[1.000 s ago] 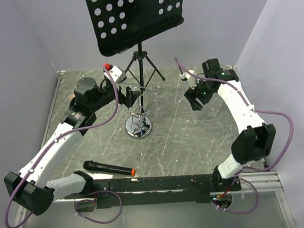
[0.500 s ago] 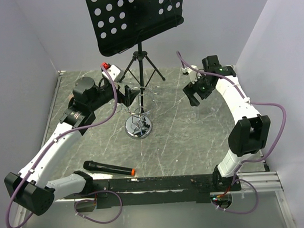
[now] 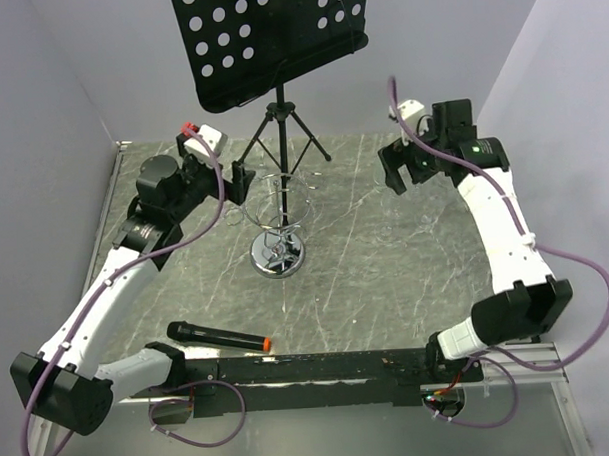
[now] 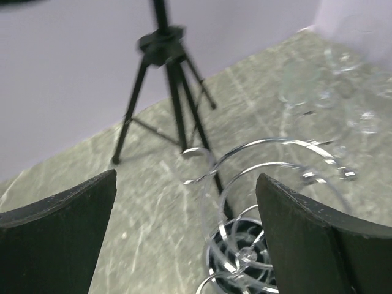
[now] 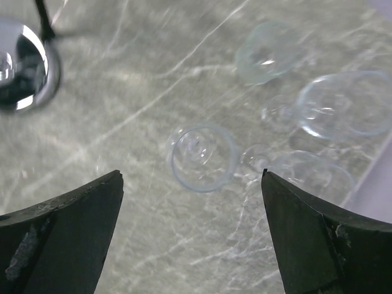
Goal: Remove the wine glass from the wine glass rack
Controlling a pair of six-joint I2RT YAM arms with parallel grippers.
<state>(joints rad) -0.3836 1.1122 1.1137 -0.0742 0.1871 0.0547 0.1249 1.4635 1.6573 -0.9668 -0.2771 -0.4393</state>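
Observation:
The wine glass rack, a chrome wire stand, has its round base [image 3: 277,255] mid-table and its looped ring [image 4: 275,165] right of centre in the left wrist view. I see no clear glass hanging in it. My left gripper [image 3: 240,180] is open and empty, just left of the ring top; the ring lies ahead of its right finger [image 4: 318,245]. My right gripper [image 3: 396,172] is open and empty, high over the right back of the table. Below it one wine glass [image 5: 202,157] stands upright, with others [image 5: 343,104] standing beside it.
A black music stand on a tripod [image 3: 281,129] stands right behind the rack; its legs [image 4: 165,79] show in the left wrist view. A black microphone with an orange tip [image 3: 218,338] lies front left. Walls close the table on three sides.
My right gripper has lifted and swung back to the right, away from the glasses on the table. My left gripper has drawn back a little to the left of the rack.

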